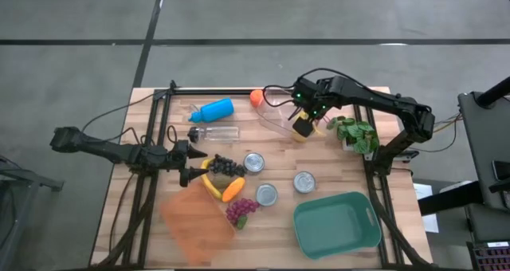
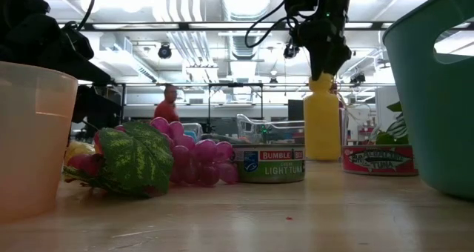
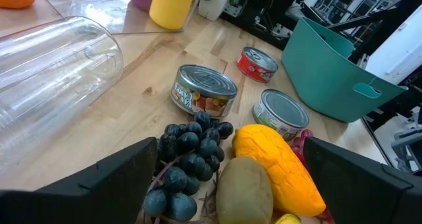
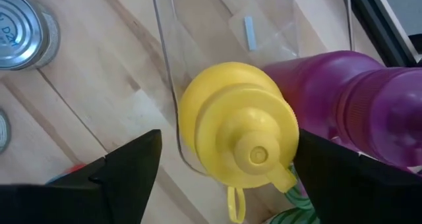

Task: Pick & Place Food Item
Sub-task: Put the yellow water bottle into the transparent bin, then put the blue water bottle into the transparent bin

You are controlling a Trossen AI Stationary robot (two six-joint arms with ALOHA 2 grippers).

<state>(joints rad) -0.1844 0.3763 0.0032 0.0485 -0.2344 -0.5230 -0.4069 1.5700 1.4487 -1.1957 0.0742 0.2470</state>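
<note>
Two arms; right gripper (image 4: 224,178) sits straight above the yellow bottle (image 4: 239,133), fingers spread either side of its cap, not pinching; bottle stands upright, long axis vertical, on the bench (image 1: 335,163) far side, touching the purple bottle (image 4: 369,105); left gripper (image 1: 191,163), fingers spread, waits by the dark grapes (image 1: 225,167)

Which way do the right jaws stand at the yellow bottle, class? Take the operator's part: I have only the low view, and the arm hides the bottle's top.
Observer: The right wrist view shows the right jaws open, one on each side of the yellow bottle's cap, not clamped on it.
Operator: And the left arm? I see only a dark shape.
Observer: The high view shows the left jaws open, low over the table beside the dark grapes.
</note>
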